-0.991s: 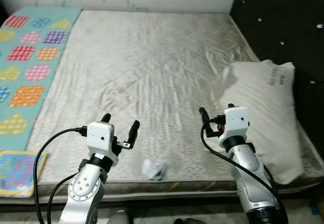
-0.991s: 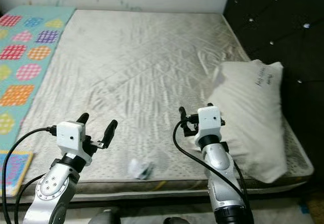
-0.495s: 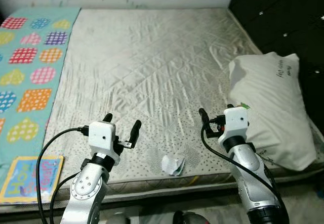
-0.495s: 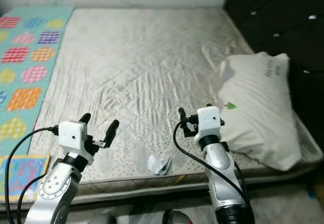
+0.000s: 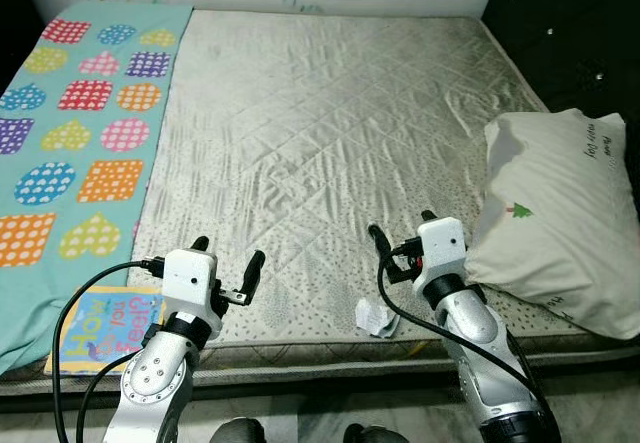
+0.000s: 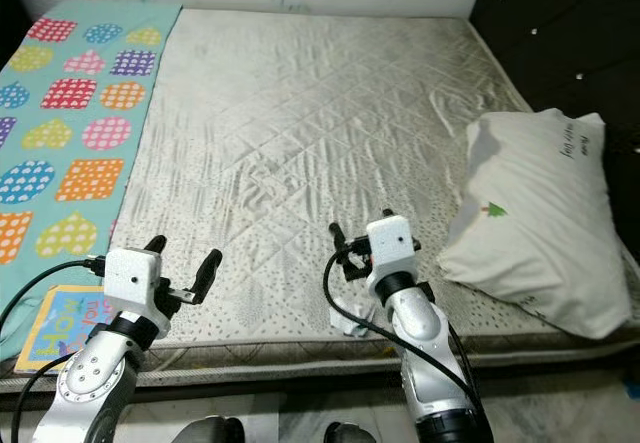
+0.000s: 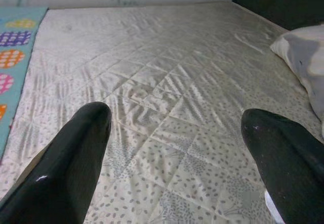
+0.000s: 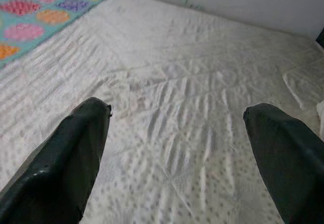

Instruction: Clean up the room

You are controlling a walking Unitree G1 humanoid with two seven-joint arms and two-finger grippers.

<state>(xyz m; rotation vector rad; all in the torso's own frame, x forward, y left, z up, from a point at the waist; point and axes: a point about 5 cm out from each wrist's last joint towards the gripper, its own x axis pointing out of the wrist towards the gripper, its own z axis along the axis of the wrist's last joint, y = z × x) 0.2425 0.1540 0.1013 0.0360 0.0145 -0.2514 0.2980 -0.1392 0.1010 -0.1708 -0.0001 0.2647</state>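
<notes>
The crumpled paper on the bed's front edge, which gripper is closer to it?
Right. The right gripper hangs well above the crumpled paper, slightly to its right. The left gripper is farther off, over to its left.

Both hands (image 5: 226,260) (image 5: 403,236) raised, fingers apart

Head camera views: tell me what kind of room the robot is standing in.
Most likely a bedroom. A bare quilted mattress lies ahead, with a white pillow against a dark tufted headboard and a colourful heart-patterned blanket along one side.
</notes>
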